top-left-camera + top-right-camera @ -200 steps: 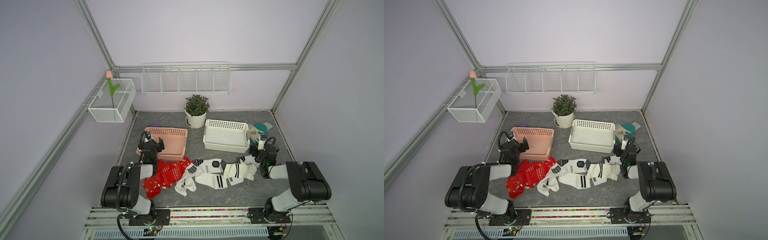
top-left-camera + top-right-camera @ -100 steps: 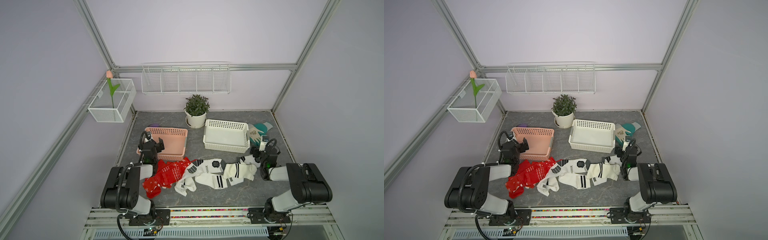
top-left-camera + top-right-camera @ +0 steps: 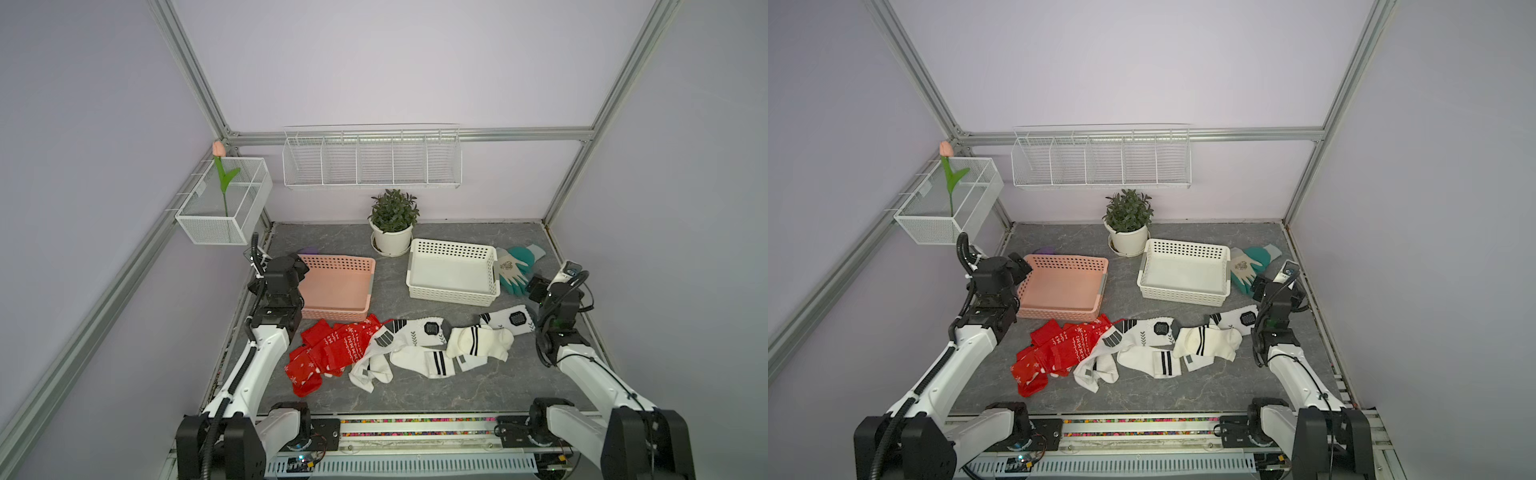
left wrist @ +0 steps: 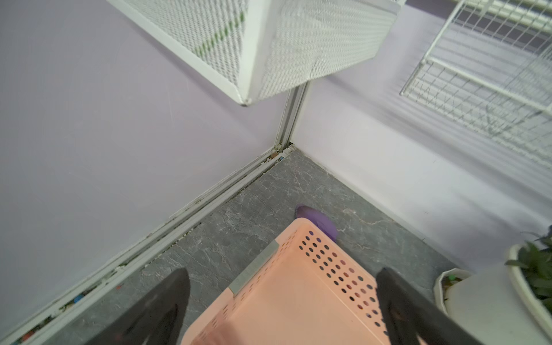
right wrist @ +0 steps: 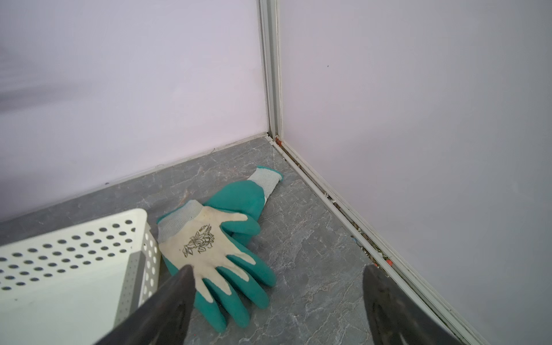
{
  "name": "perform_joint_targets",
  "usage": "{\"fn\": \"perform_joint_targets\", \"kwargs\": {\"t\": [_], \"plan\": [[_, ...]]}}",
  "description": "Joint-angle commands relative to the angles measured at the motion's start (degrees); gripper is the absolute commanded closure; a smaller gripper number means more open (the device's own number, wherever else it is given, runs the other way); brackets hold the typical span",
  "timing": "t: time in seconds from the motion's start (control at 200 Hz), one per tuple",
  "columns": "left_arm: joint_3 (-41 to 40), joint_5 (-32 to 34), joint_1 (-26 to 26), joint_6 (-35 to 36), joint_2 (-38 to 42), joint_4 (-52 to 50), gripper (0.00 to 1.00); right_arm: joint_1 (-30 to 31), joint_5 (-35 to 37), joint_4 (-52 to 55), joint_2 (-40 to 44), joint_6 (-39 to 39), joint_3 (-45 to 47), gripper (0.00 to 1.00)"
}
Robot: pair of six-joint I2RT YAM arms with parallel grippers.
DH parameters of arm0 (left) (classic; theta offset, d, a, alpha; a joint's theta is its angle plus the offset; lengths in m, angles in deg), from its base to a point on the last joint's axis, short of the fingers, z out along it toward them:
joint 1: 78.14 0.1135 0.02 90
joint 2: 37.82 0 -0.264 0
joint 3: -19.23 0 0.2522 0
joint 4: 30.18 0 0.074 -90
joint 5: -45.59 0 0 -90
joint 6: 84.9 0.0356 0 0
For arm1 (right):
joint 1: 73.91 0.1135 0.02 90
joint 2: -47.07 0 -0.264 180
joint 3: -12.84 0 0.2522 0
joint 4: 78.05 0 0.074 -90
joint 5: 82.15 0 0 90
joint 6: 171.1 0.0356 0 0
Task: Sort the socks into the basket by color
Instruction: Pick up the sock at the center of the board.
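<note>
Red socks [image 3: 332, 353]: heaped on the tabletop [image 3: 415, 395], lower left of centre in both top views, just in front of the pink basket [image 3: 332, 316]. Their right edge overlaps the white socks [image 3: 436, 345].
White socks: strung in a loose row across the lower middle, in front of the white basket [image 3: 453, 297]. The last one lies near the right arm.
Baskets: pink left of centre, white right of centre, both empty.
Left pincer [image 4: 282, 273]: wide and holding nothing, poised over the pink basket's far left corner.
Right pincer [image 5: 278, 268]: wide and holding nothing, poised over the gloves [image 5: 209, 239] beside the white basket, at the right of the frame.
Change: only the arms in the last second. Socks and baskets lie as they did, both pincers stay spread, and the arms have risen and swung outward. Blur in the wrist views hints at some motion.
Meaning: sorting appears not to have begun, since no sock is in either basket. Both pincers sit behind the piles, so each arm would probably need to draw back toward the lower frame to reach one.
Likely pairing: red to pink and white to white, going by colour.
Risk: where red and white overlap, one pick may drag both colours. The gloves are not part of the job.
</note>
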Motion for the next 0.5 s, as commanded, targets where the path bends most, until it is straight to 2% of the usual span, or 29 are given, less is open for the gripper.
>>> {"fn": "perform_joint_targets", "kwargs": {"t": [0.0,0.1,0.275,0.42,0.495], "plan": [[0.2,-8.4,0.0,-6.0,1.4,-9.0,0.01,-2.0,-8.5,22.4,1.5,6.9,-6.2,0.11],[3.9,-14.3,-0.2,-4.0,0.8,-11.5,0.01,-2.1,-13.7,33.5,1.3,8.8,-12.8,0.11],[11.2,-17.1,-2.5,-1.7,-0.3,-17.8,0.01,-1.0,-20.3,52.2,0.6,9.5,-24.4,0.11],[17.1,-13.6,-8.2,1.8,-1.3,-21.9,0.01,4.9,-13.2,64.9,3.6,5.5,-30.5,0.11],[20.4,-12.7,-9.9,2.9,-2.4,-24.1,0.01,6.9,-13.4,72.0,3.9,5.2,-34.3,0.12]]}}
